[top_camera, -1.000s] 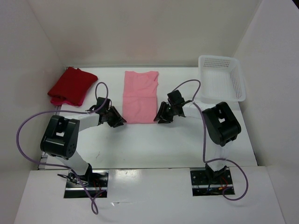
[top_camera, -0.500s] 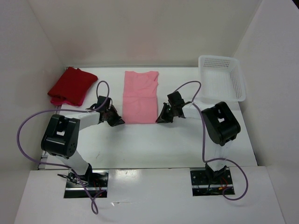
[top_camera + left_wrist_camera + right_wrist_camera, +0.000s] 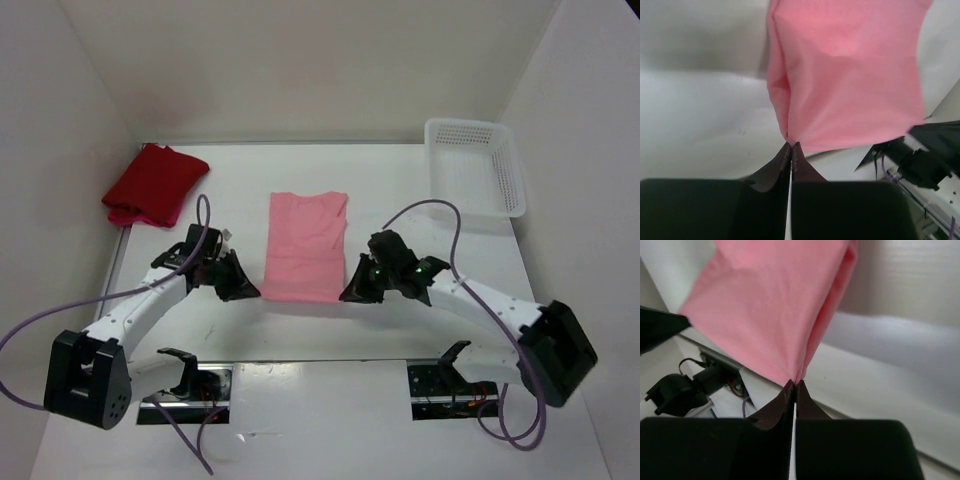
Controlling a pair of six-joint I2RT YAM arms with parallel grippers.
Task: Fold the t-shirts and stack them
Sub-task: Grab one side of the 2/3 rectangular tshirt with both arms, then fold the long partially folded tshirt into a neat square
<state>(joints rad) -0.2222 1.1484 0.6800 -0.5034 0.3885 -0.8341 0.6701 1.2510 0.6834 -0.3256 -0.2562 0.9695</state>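
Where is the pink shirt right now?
In the top view the pink shirt sits mid-table, near corners pinched by the left gripper and right gripper, between red shirts and basket.

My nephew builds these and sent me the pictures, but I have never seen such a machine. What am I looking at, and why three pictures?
These are two robot arms bolted at the near edge of a white table. The wide picture comes from a fixed camera above and behind them; each close-up comes from a camera on one wrist, looking past its own claw. On the table lie a light pink t-shirt, a folded red pile far left and a white plastic basket far right. The left claw and the right claw are each shut on a near corner of the pink shirt.
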